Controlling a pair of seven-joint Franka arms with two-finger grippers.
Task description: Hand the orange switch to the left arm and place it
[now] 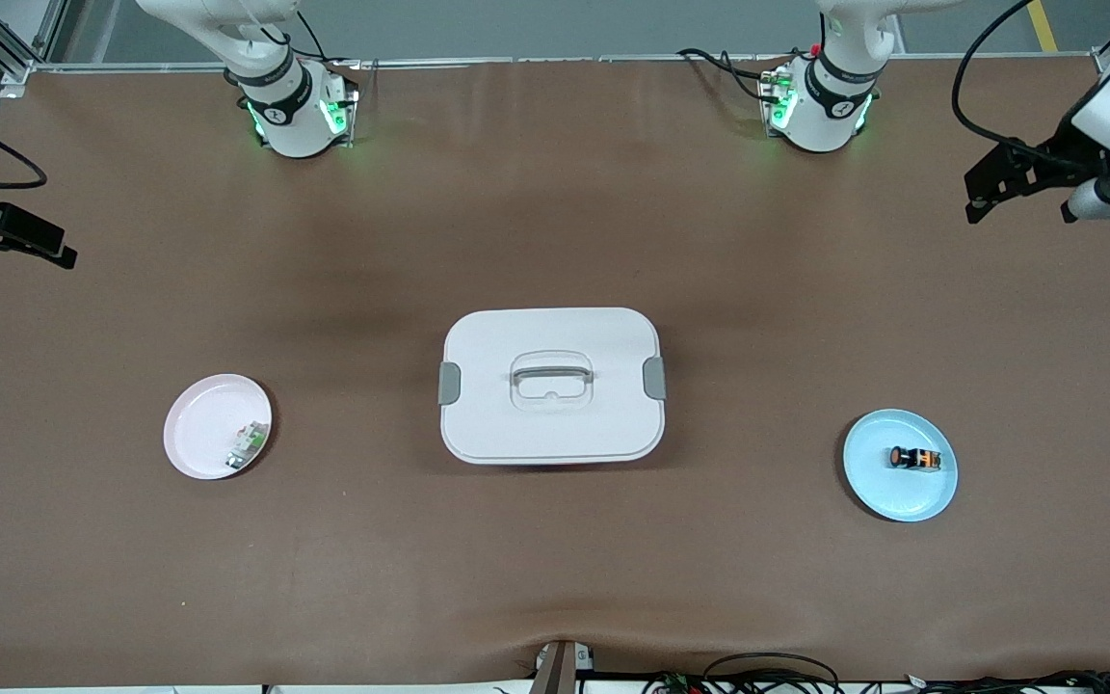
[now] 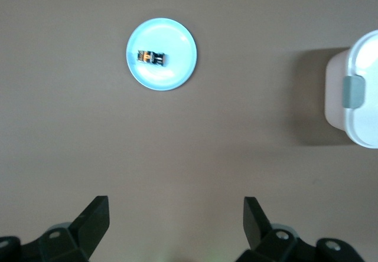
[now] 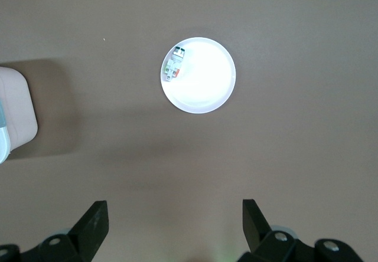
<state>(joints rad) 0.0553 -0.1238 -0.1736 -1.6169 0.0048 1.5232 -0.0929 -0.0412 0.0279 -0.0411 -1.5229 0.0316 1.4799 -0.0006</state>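
Orange on its round button face, the orange switch (image 1: 919,459) lies on its side on a pale blue plate (image 1: 878,482) toward the left arm's end of the brown table (image 1: 555,578), touched by neither gripper; the left wrist view shows it as a small black-and-orange piece (image 2: 151,57) on that plate (image 2: 177,67). At the middle of the table sits the white box (image 1: 551,424), lid on, with grey latches at both ends and a grey handle (image 1: 551,369) recessed in the lid; one latched end shows in the left wrist view (image 2: 360,97). Toward the right arm's end, a pink plate (image 1: 198,424) carries a small green-and-white part (image 1: 249,446), also seen from the right wrist (image 3: 174,64). The left gripper (image 1: 1022,183) hangs in the air over bare table at its own end, its fingers (image 2: 94,218) spread wide apart and holding nothing. The right gripper (image 1: 11,241) hangs over bare table at its own end, its fingers (image 3: 94,220) likewise wide apart and empty.
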